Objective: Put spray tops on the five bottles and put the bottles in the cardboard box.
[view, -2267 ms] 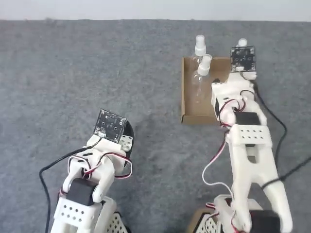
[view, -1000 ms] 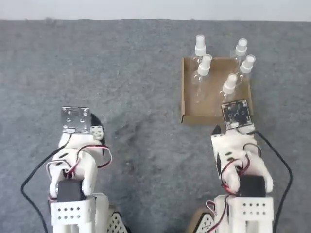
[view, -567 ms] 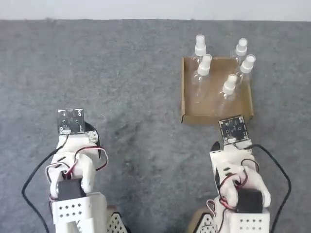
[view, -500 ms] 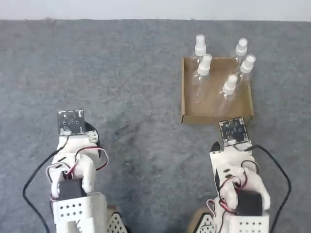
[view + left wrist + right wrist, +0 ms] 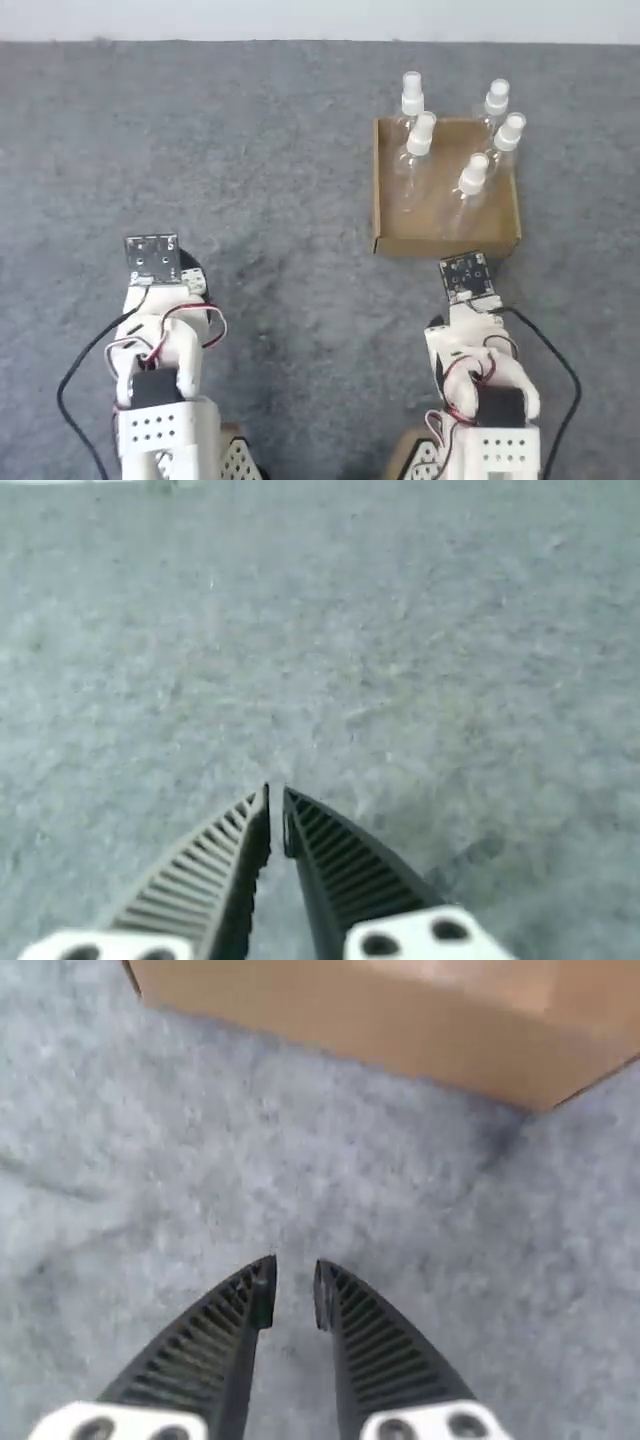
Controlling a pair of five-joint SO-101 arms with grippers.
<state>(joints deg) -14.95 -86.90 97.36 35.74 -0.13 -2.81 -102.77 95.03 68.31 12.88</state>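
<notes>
The right arm has pulled back from the cardboard box (image 5: 446, 243). Its gripper (image 5: 293, 1282) now hangs over the grey surface (image 5: 250, 150) just short of the box's near wall, jaws a narrow slit apart and holding nothing. The left arm has folded back too; its gripper (image 5: 276, 802) is all but closed and empty, over bare surface well apart from the box. With the right arm out of the way, all five bottles (image 5: 472, 178) show standing upright in the box, each with a white spray top (image 5: 411, 92). The task looks finished: nothing is left to cap or load, and both arms seem to be settling to rest.
</notes>
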